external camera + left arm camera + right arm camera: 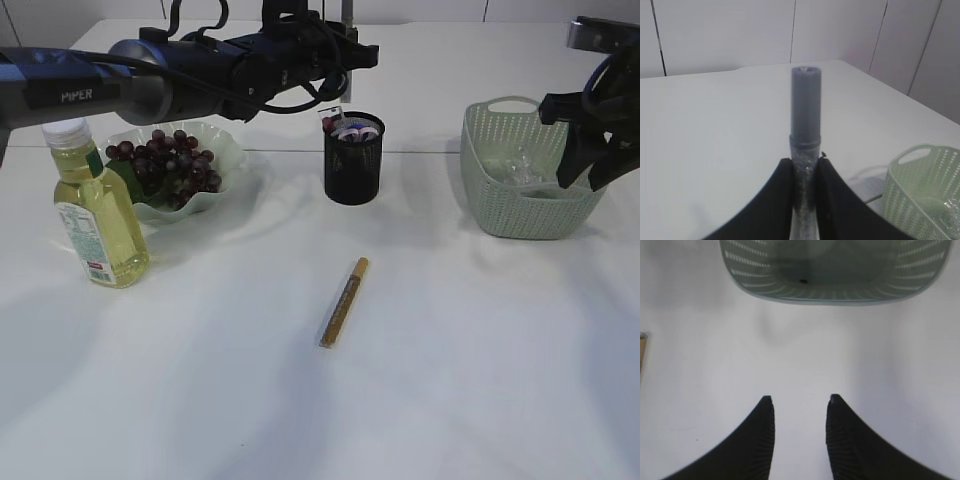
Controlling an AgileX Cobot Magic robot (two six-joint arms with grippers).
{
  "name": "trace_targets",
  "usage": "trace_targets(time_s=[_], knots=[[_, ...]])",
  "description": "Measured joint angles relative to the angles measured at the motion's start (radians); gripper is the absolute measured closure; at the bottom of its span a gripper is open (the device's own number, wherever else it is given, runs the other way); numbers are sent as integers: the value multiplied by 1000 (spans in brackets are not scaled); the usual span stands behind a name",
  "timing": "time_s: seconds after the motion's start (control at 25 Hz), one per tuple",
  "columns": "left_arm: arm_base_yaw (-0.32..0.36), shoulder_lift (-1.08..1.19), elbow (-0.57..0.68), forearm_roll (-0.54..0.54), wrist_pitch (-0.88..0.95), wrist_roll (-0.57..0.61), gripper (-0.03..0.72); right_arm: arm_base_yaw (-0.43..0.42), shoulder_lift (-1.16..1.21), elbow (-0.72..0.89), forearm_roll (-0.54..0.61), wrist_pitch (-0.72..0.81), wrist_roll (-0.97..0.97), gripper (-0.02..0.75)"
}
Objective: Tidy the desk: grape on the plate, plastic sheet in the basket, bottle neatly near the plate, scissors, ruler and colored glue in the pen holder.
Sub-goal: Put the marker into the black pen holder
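Note:
My left gripper [805, 162] is shut on a grey glitter glue tube [805, 107] with a grey cap. In the exterior view it [337, 105] holds the tube just above the black mesh pen holder [353, 170], which has pink and purple items inside. A gold glue pen [344, 301] lies on the table in front of the holder. The grapes [165, 160] lie on the pale green plate [228, 150]. The yellow bottle [95, 205] stands upright front left of the plate. My right gripper [799, 399] is open and empty over bare table near the green basket [840, 292].
The green basket [525, 205] stands at the right with clear plastic sheet [520, 165] inside; my right arm [590, 140] hovers at its right side. The gold pen's tip shows at the left edge of the right wrist view [642, 347]. The basket also shows in the left wrist view [925, 190].

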Motion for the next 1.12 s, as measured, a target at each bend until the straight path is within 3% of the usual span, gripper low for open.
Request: trace_targets(time_s=[1.12], knots=[[-3,0,0,-11,0,0,523,0,0,0,0,0,0,446]])
